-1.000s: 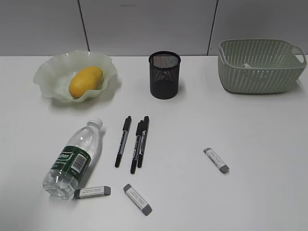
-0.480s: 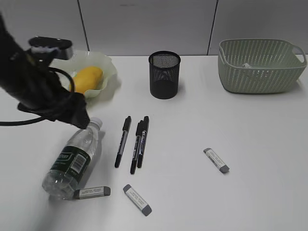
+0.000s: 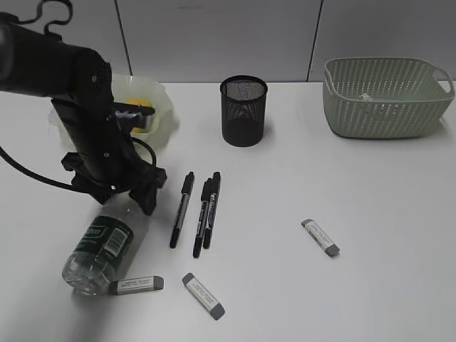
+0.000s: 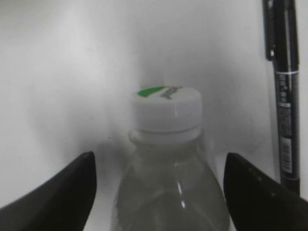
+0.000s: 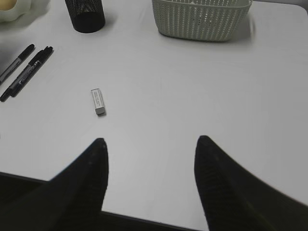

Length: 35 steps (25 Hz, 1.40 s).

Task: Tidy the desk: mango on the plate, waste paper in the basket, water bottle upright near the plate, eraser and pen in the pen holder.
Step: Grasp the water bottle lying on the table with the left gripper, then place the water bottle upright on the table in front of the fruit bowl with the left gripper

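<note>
The water bottle (image 3: 98, 248) lies on its side at the front left, white cap (image 4: 166, 107) pointing away. My left gripper (image 3: 130, 197) is open, with a jaw on either side of the bottle's shoulder (image 4: 159, 156), and I cannot tell whether the jaws touch it. The mango (image 3: 140, 100) lies on the pale green plate (image 3: 164, 114), mostly hidden by the arm. Three black pens (image 3: 194, 211) lie side by side, and one shows in the left wrist view (image 4: 284, 91). Three erasers (image 3: 137, 284) (image 3: 204, 294) (image 3: 320, 236) lie scattered. The mesh pen holder (image 3: 244, 110) stands at the back. My right gripper (image 5: 151, 139) is open and empty above the table.
A green basket (image 3: 385, 96) at the back right holds a scrap of waste paper (image 3: 365, 96). The right wrist view shows one eraser (image 5: 97, 101), the pens (image 5: 26, 70), the pen holder (image 5: 85, 14) and the basket (image 5: 202, 19).
My left arm has come in from the left and moved down over the bottle's neck. The bottle and the other things have not moved.
</note>
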Tool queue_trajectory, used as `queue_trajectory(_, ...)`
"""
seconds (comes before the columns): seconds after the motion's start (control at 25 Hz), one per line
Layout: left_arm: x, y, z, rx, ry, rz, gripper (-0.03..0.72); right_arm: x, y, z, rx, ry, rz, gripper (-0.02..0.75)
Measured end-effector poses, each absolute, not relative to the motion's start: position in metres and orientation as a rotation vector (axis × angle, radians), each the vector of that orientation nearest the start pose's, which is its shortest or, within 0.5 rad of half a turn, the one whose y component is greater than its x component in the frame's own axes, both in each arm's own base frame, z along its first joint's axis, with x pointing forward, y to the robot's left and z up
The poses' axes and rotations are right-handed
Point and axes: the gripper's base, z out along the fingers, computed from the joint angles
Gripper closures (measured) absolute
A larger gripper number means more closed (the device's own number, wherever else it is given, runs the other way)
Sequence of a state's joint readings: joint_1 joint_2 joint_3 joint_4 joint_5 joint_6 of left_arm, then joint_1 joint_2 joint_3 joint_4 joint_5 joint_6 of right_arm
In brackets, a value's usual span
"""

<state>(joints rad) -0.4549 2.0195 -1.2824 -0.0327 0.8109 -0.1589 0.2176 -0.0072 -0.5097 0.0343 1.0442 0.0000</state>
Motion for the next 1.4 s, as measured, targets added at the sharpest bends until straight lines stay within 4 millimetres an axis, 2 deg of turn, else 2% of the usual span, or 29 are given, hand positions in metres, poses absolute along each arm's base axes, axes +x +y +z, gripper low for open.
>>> queue_trajectory(0.08, 0.341, -0.169, 0.124, 0.410, 3.044, -0.075, 0.095, -0.007, 0.001, 0.281, -0.220, 2.003, 0.179, 0.286)
queue_trajectory(0.12, 0.342, -0.170, 0.121, 0.402, 3.049, -0.075, 0.137, -0.007, 0.001, 0.281, -0.220, 2.002, 0.178, 0.287)
queue_trajectory(0.2, 0.343, -0.170, 0.122, 0.398, 3.032, -0.080, 0.274, -0.007, 0.001, 0.281, -0.220, 2.002, 0.177, 0.287)
queue_trajectory(0.28, 0.344, -0.171, 0.130, 0.389, 2.966, -0.109, 0.285, -0.007, 0.001, 0.281, -0.220, 2.002, 0.176, 0.289)
queue_trajectory(0.36, 0.336, -0.166, 0.145, 0.378, 2.869, -0.145, 0.285, -0.007, 0.001, 0.281, -0.220, 2.002, 0.176, 0.290)
queue_trajectory(0.48, 0.308, -0.147, 0.167, 0.337, 2.638, -0.220, 0.286, -0.007, 0.001, 0.281, -0.220, 2.002, 0.175, 0.291)
queue_trajectory(0.6, 0.263, -0.114, 0.172, 0.255, 2.381, -0.287, 0.288, -0.007, 0.001, 0.281, -0.220, 2.002, 0.175, 0.291)
queue_trajectory(0.64, 0.253, -0.105, 0.176, 0.237, 2.257, -0.304, 0.288, -0.007, 0.001, 0.281, -0.220, 2.002, 0.175, 0.291)
queue_trajectory(0.76, 0.226, -0.080, 0.171, 0.244, 2.012, -0.269, 0.288, -0.007, 0.001, 0.281, -0.220, 2.002, 0.175, 0.291)
queue_trajectory(0.88, 0.222, -0.062, 0.165, 0.216, 1.919, -0.195, 0.288, -0.007, 0.001, 0.281, -0.220, 2.002, 0.175, 0.291)
queue_trajectory(1.04, 0.232, -0.045, 0.158, 0.144, 1.816, -0.133, 0.288, -0.007, 0.001, 0.281, -0.220, 2.002, 0.175, 0.291)
queue_trajectory(1.12, 0.238, -0.043, 0.155, 0.128, 1.736, -0.125, 0.289, -0.007, 0.001, 0.281, -0.220, 2.002, 0.175, 0.291)
queue_trajectory(1.24, 0.244, -0.046, 0.136, 0.155, 1.754, -0.132, 0.289, -0.007, 0.001, 0.281, -0.220, 2.002, 0.175, 0.291)
queue_trajectory(1.4, 0.249, -0.050, 0.126, 0.182, 1.714, -0.153, 0.289, -0.007, 0.001, 0.281, -0.220, 2.002, 0.175, 0.291)
